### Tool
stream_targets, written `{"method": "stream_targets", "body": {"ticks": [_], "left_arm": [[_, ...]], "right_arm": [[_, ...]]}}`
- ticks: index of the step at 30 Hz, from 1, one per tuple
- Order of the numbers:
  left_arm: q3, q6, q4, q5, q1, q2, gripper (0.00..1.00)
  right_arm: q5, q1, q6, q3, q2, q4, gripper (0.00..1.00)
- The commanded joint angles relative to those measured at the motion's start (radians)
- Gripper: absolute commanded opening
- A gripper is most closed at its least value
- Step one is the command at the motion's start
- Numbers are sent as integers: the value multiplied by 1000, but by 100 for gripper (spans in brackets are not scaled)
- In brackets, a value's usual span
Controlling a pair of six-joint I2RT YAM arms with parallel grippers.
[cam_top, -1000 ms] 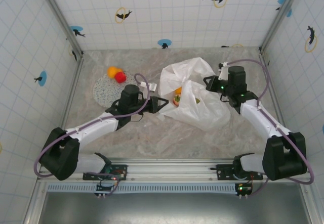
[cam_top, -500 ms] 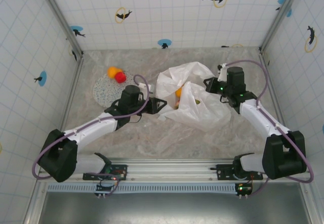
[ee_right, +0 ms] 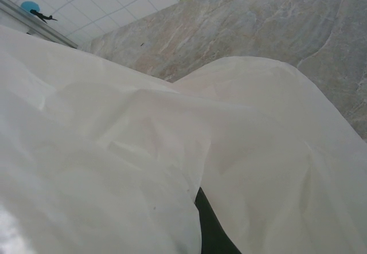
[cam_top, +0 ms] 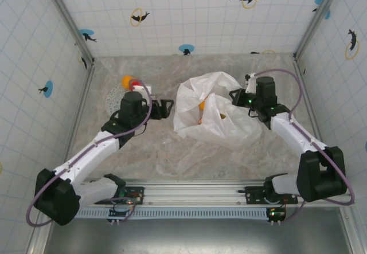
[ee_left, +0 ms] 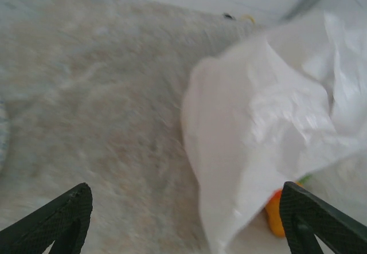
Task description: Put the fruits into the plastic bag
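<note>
The plastic bag (cam_top: pixel 221 122) lies crumpled in the middle of the table, mouth facing left. Inside it an orange fruit (cam_top: pixel 202 105) and a green one (cam_top: pixel 222 115) show through. My left gripper (cam_top: pixel 163 107) hovers just left of the bag's mouth, open and empty. In the left wrist view its fingertips (ee_left: pixel 70 213) stand wide apart, with the bag (ee_left: pixel 269 110) and an orange fruit (ee_left: pixel 275 215) ahead on the right. My right gripper (cam_top: pixel 237 96) is shut on the bag's upper right edge; plastic (ee_right: pixel 114 151) drapes over its dark finger (ee_right: pixel 211 228).
A speckled grey plate (cam_top: pixel 113 100) lies at the back left, half under my left arm. An orange fruit (cam_top: pixel 127 81) and a red fruit (cam_top: pixel 136 85) sit at its far edge. Tiled walls enclose the marble table (cam_top: pixel 172 151) on three sides.
My left gripper has opened and drawn back to the left, away from the bag's mouth. The bag has settled slightly. My right gripper has kept its hold.
</note>
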Motion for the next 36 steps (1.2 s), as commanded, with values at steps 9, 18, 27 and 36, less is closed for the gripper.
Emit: {"method": "stream_targets", "body": {"ticks": [9, 18, 27, 36], "left_arm": [[98, -53, 36, -318, 272, 258, 98], [263, -36, 43, -356, 343, 541, 98], [424, -11, 26, -342, 350, 756, 98], [516, 11, 14, -329, 352, 889, 91]], "right_arm": [[-25, 2, 12, -11, 27, 47, 0], [-69, -8, 13, -22, 19, 78, 0], [-70, -11, 28, -46, 15, 97, 0], [-63, -11, 26, -45, 13, 87, 0]]}}
